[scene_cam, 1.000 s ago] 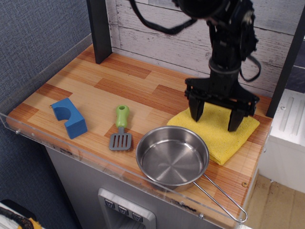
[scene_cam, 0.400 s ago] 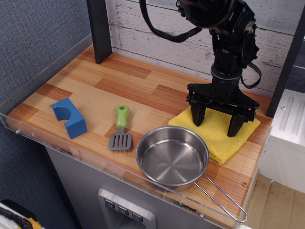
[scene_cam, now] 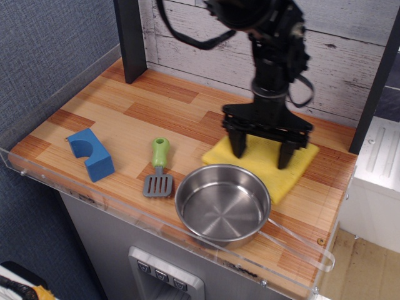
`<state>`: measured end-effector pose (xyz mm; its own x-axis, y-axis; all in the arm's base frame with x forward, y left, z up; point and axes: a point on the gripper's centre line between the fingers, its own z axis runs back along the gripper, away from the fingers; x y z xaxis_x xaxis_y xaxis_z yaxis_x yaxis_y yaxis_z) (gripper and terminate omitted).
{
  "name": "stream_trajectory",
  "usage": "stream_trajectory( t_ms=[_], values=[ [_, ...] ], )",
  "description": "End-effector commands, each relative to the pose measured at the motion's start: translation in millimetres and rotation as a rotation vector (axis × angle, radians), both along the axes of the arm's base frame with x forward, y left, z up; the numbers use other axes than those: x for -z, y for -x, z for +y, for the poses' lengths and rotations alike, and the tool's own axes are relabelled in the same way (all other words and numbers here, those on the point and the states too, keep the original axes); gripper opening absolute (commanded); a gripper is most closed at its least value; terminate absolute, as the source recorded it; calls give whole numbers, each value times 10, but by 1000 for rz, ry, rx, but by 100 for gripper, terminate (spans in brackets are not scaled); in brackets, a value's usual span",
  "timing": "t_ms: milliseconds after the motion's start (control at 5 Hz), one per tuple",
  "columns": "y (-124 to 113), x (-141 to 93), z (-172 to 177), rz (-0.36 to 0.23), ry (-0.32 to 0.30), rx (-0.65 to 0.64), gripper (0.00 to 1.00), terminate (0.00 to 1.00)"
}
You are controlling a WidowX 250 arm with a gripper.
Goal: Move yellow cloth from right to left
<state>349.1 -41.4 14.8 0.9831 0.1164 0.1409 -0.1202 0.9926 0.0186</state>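
Observation:
The yellow cloth (scene_cam: 265, 162) lies flat on the right part of the wooden counter, just behind the steel pan (scene_cam: 222, 204). My gripper (scene_cam: 260, 151) stands upright over it, open wide, with both black fingertips (scene_cam: 237, 147) pressed down onto the cloth, one near its left side and one near its right. The front corner of the cloth touches or slips just behind the pan's rim. Nothing is held between the fingers.
A green-handled grey spatula (scene_cam: 159, 167) lies left of the pan. A blue block (scene_cam: 91, 154) sits at the front left. A clear acrylic rim (scene_cam: 94, 194) edges the counter front. A dark post (scene_cam: 131, 39) stands at the back left, a plank wall behind.
My gripper has slid left with its fingertips on the cloth, and the cloth has shifted left with it. The pan has been nudged slightly left and its handle has swung.

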Motion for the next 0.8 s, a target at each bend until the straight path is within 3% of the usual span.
stream_trajectory(
  t_ms=[0, 600],
  values=[
    [-51, -248, 300, -84, -22, -61, 100, 0],
    [-148, -236, 817, -108, -49, -174, 100, 0]
  ],
)
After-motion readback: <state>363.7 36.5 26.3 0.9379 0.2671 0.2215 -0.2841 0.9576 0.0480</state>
